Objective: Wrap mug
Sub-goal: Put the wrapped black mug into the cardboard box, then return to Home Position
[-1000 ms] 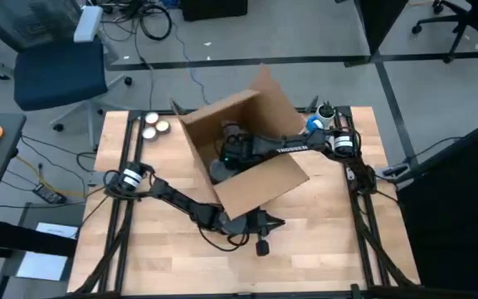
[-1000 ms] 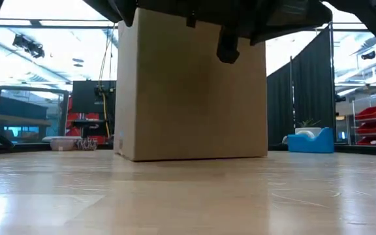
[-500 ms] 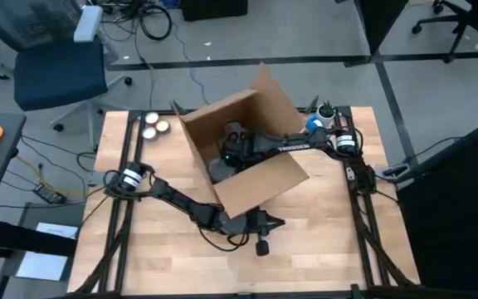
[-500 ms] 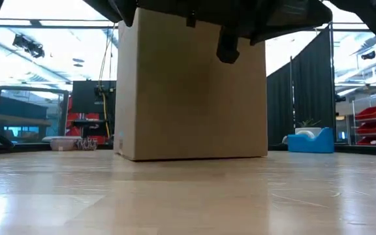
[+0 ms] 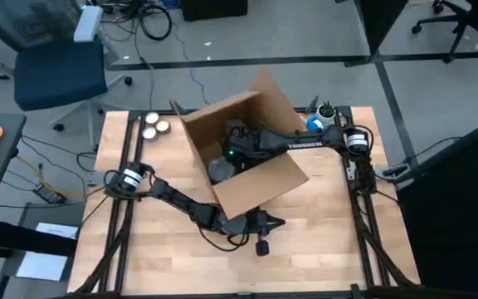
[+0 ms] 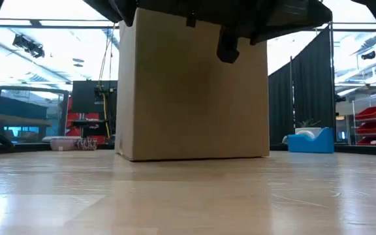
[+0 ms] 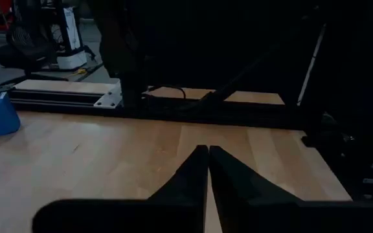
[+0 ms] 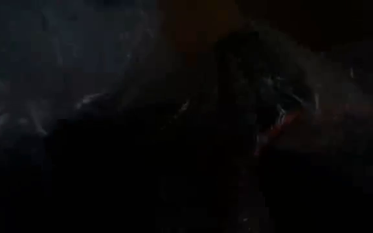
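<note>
An open cardboard box (image 5: 260, 178) stands on the wooden table (image 5: 330, 241), its flaps up; in the low view the box (image 6: 191, 85) fills the middle. My right gripper (image 5: 234, 153) reaches down into the box from the right, over a grey bundle (image 5: 218, 171) on its floor. The right wrist view is dark and shows only crinkled clear wrap (image 8: 173, 97); the mug itself cannot be made out. My left gripper (image 5: 279, 222) is shut and empty, level above the table just in front of the box, pointing to the table's right (image 7: 208, 155).
A blue tape dispenser (image 5: 314, 124) sits at the table's far right, also seen in the low view (image 6: 311, 140). Three small round tins (image 5: 152, 124) lie at the far left corner. An office chair (image 5: 60, 71) stands beyond the table.
My right arm has drawn back a little toward the table's right edge, its gripper staying inside the box. The box and my left arm have kept still.
</note>
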Motion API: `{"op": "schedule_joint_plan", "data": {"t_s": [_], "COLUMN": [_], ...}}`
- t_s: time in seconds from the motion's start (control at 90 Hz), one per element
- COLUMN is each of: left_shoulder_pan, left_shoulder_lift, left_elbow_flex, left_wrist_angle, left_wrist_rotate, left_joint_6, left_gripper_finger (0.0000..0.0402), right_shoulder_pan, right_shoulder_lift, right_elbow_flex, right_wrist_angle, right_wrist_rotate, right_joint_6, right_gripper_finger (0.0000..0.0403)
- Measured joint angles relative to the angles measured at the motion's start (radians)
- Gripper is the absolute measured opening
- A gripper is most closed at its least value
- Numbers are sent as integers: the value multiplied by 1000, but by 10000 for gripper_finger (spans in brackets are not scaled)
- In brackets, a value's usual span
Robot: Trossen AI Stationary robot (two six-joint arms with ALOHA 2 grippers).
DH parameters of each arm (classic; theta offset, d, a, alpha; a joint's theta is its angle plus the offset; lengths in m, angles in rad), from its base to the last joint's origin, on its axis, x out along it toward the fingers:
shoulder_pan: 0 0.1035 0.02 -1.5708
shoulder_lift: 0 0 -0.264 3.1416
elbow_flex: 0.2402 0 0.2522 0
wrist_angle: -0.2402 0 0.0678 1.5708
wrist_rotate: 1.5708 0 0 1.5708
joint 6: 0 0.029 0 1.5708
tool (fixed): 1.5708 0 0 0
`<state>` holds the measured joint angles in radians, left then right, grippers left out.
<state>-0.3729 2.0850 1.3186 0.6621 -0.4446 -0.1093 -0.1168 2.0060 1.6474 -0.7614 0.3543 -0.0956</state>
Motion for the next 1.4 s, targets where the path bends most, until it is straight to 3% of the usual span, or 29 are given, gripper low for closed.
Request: {"op": "schedule_joint_plan", "data": {"t_s": [0.3,0.778,1.4], "left_shoulder_pan": [0,0,0], "left_shoulder_lift": [0,0,0], "left_elbow_flex": [0,0,0], "left_wrist_angle": [-1,0,2], "left_wrist_rotate": [0,0,0], "left_joint_6": [0,0,0], "left_gripper_finger": [0,0,0], "right_shoulder_pan": [42,67,203], "right_shoulder_lift": [-64,-186,-416], "right_elbow_flex": [0,2,3], "right_wrist_angle": [-5,43,262], "right_wrist_rotate": [150,210,233], "right_joint_6": [-41,-44,-90], "right_gripper_finger": [248,244,242]}}
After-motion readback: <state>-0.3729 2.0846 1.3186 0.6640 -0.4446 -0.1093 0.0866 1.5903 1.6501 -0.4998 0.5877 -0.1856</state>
